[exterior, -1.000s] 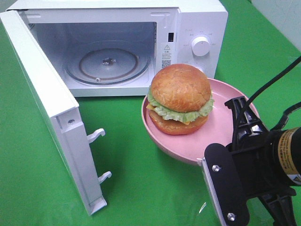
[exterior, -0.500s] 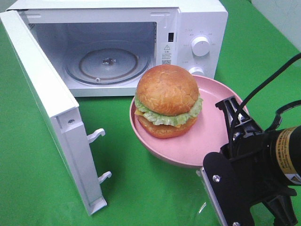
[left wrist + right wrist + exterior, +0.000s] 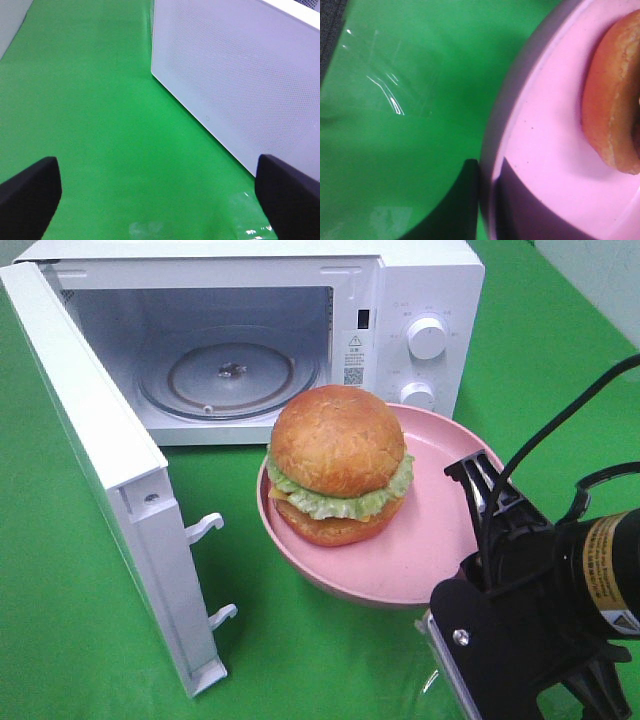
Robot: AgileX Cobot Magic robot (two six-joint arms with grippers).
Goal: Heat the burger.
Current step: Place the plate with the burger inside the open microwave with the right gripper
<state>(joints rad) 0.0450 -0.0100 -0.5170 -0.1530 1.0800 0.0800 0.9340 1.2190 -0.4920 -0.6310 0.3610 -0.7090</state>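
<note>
The burger (image 3: 338,465) with its golden bun, green lettuce and cheese sits on a pink plate (image 3: 420,580) in front of the open microwave (image 3: 420,280). My right gripper (image 3: 480,508) is shut on the plate's right rim. In the right wrist view that gripper (image 3: 487,200) pinches the rim, one finger under it and one on the inside, with the burger's bottom bun (image 3: 615,100) at the edge. My left gripper (image 3: 160,195) stands open over bare green cloth beside the microwave's white door. It does not show in the high view.
The microwave door (image 3: 100,460) swings out to the left and its latch hooks point toward the plate. The glass turntable (image 3: 228,375) lies inside the cavity. Two knobs (image 3: 427,338) face front on the right panel. Green cloth (image 3: 300,640) covers the table.
My right gripper has carried the plate and burger to the left, nearer the microwave's opening and door. The left gripper's jaws stay wide.
</note>
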